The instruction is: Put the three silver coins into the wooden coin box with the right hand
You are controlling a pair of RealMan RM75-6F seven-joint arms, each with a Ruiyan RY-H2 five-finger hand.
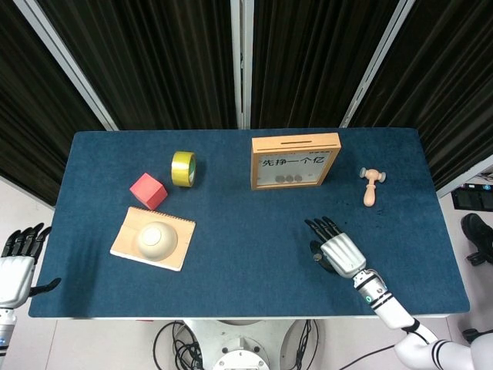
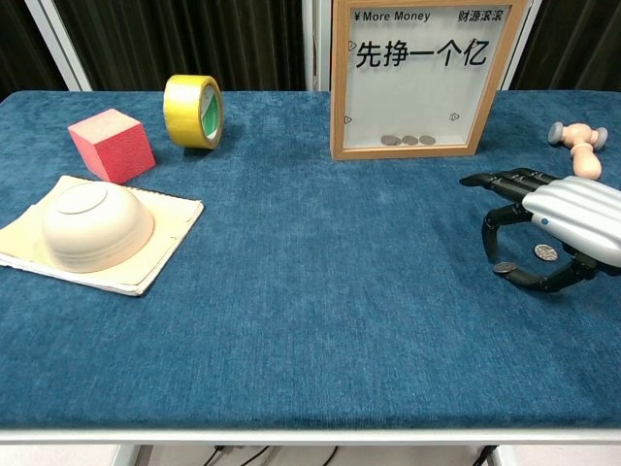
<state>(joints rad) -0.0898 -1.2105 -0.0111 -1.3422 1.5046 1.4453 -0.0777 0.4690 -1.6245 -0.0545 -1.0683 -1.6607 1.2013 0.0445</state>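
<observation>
The wooden coin box (image 1: pixel 295 162) (image 2: pixel 417 78) stands upright at the back of the table, with three coins lying behind its clear front. My right hand (image 1: pixel 339 253) (image 2: pixel 553 225) hovers palm down near the table's front right. One curled finger and the thumb pinch a silver coin (image 2: pixel 504 267) at cloth level, while the other fingers stretch forward. A second silver coin (image 2: pixel 546 252) lies flat on the cloth under the palm. My left hand (image 1: pixel 15 262) hangs off the table's left edge, fingers apart and holding nothing.
A small wooden mallet (image 1: pixel 371 185) (image 2: pixel 579 146) lies right of the box. Yellow tape roll (image 1: pixel 183 168), a red cube (image 1: pixel 148 190) and an upturned bowl (image 1: pixel 156 237) on a tan board (image 1: pixel 179 247) occupy the left half of the blue cloth.
</observation>
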